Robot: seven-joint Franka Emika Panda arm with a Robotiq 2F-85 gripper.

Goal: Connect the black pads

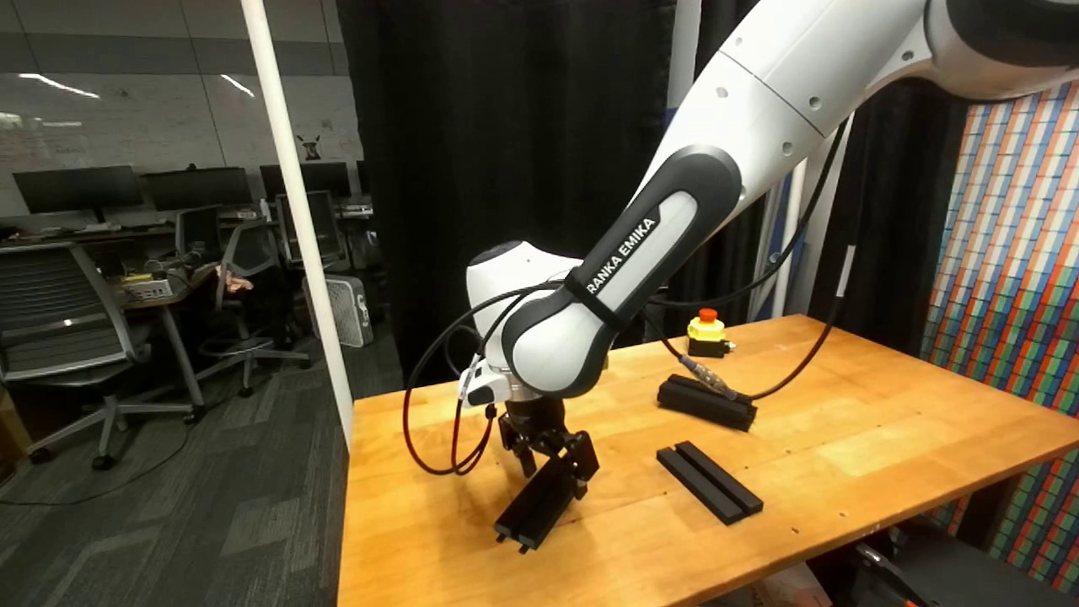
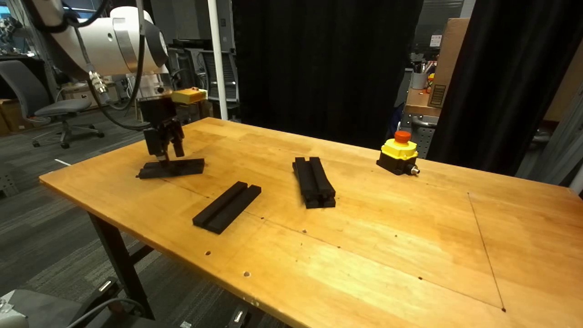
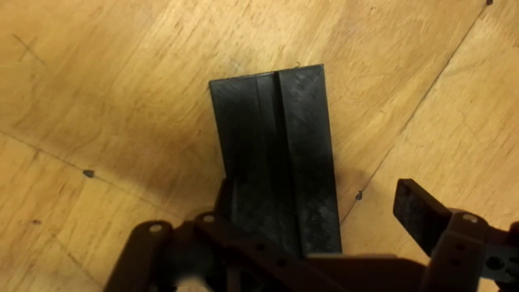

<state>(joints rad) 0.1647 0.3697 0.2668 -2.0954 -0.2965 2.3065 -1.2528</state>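
Wrist view gives me a grooved black pad (image 3: 275,156) lying on the wooden table (image 3: 142,93), its groove running roughly toward twelve o'clock, its lower end hidden behind my gripper (image 3: 317,194). I have the jaws spread wide, holding nothing: one finger (image 3: 225,200) overlaps the pad's nine o'clock edge, touching or not I can't tell, and the opposite finger (image 3: 419,213) stands well apart at four o'clock. From that pad, in an exterior view, I see a second grooved pad (image 1: 710,482) at three o'clock, a block of stacked black pads (image 1: 701,403) at two, and an emergency-stop button (image 1: 706,330) between one and two.
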